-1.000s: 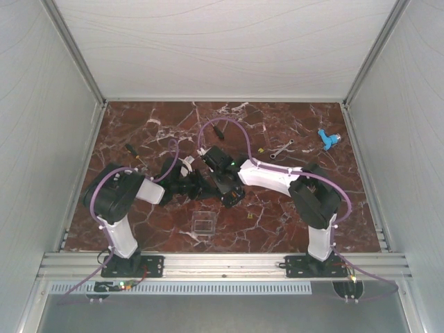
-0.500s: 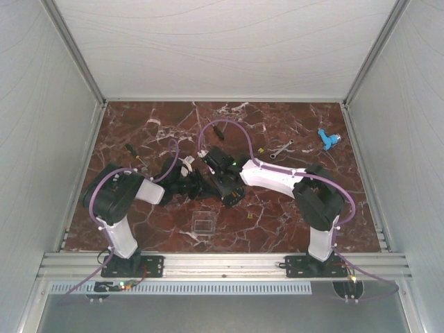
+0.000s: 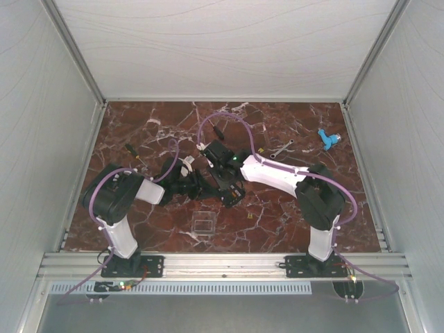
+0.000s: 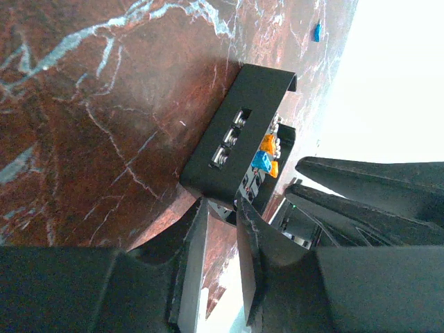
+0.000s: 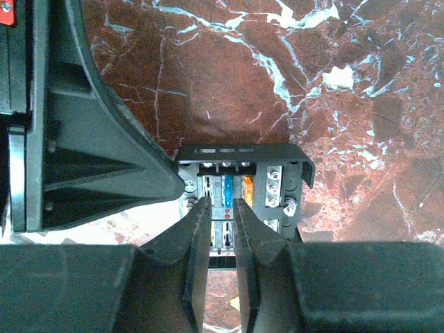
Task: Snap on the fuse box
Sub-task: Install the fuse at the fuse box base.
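Note:
The black fuse box (image 3: 232, 195) sits mid-table between both grippers. In the left wrist view it (image 4: 236, 132) stands tilted on edge, with orange and blue fuses showing on its face. My left gripper (image 4: 222, 203) is closed to a narrow gap on the box's lower corner; it also shows in the top view (image 3: 205, 186). In the right wrist view the box (image 5: 239, 152) faces the camera. My right gripper (image 5: 220, 201) is closed to a narrow gap, its tips just off the face, in front of the fuses; it also shows in the top view (image 3: 225, 182).
A clear square lid (image 3: 203, 224) lies flat near the front, between the arm bases. A black screwdriver (image 3: 132, 150) lies at the left, a small wrench (image 3: 281, 148) and a blue part (image 3: 327, 139) at the back right. Grey walls enclose the table.
My right arm has shifted a little to the right and away, its gripper staying at the fuse box. The left arm and the lid have not moved.

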Robot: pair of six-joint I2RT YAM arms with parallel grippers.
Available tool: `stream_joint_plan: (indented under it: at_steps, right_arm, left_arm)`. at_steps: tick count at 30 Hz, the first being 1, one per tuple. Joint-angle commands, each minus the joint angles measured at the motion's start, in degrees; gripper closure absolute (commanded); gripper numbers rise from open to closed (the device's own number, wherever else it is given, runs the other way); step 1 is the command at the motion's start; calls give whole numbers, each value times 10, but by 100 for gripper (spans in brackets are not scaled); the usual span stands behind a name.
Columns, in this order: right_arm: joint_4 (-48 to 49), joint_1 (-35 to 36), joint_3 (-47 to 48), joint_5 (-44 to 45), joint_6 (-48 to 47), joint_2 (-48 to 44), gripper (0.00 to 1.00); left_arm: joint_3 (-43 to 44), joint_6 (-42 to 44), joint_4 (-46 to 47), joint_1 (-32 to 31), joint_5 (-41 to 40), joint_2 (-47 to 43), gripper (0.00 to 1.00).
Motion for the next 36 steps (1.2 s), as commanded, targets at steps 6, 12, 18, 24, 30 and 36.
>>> stream_joint_plan:
  at_steps: [6,12,18,24,30,36]
  right_arm:
    - [-12,-5,19,2,-6,26,88]
    - [-16,-6,19,6,-6,35,90]
    - [-22,-6,12,8,-8,38,92]
    - [-48,-5,13,8,-14,43,99]
    - [-84,0,-7,2,-17,45,100]
    - [-107,7,-29,-9,-18,67,100]
  left_arm:
    - [12,9,6,-3,1,-13,77]
    - [12,9,4,-3,0,-16,77]
    - [13,9,3,-3,1,-16,77]
    - [13,9,2,-3,0,-15,77]
    - [13,9,2,-3,1,-13,77]
    - [12,9,2,-3,0,-14,77]
